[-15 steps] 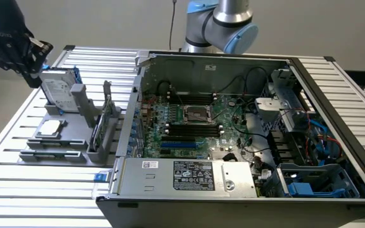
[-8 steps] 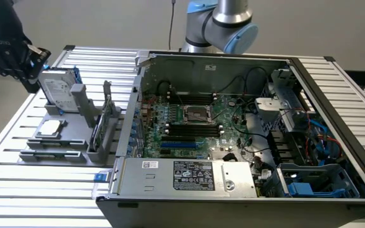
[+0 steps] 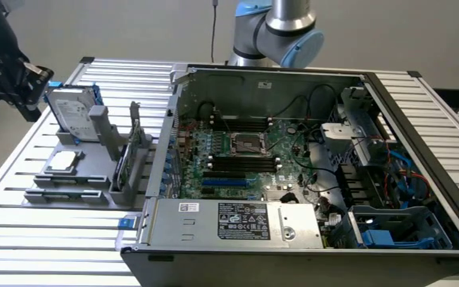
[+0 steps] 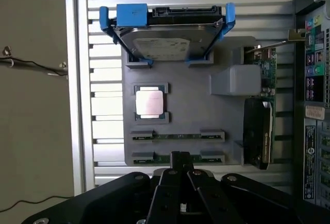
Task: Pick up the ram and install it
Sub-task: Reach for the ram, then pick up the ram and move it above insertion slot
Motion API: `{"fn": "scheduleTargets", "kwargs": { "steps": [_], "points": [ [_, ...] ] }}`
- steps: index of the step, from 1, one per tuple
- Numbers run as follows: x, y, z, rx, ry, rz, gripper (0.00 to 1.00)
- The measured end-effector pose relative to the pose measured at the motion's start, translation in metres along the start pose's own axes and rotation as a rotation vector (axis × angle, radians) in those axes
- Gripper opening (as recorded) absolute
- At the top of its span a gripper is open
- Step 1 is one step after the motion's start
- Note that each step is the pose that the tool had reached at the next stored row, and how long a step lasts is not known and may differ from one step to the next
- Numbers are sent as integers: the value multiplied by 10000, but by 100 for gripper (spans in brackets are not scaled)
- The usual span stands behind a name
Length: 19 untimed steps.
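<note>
The gripper [image 4: 179, 156], fingers pressed together, hovers at the holder [image 4: 196, 111] edge — apparently centred over the ram [image 4: 161, 158], slotted edge-up for pinching.

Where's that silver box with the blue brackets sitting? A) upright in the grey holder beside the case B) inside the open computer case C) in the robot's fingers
A: the silver box stands upright in the grey holder on the slatted table, outside the computer case.
</note>
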State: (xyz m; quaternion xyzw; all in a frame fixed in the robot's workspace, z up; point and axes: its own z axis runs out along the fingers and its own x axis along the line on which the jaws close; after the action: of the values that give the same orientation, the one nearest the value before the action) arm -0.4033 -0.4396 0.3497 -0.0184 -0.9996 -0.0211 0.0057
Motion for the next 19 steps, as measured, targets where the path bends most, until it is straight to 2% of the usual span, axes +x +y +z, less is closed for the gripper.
{"fn": "scheduleTargets", "kwargs": {
  "steps": [16,18,19],
  "points": [
    [1,0,5,-7,-4,1,11],
    [45,0,19,65,-4,0,11],
    [53,-1,30,69,0,-55,11]
  ]
}}
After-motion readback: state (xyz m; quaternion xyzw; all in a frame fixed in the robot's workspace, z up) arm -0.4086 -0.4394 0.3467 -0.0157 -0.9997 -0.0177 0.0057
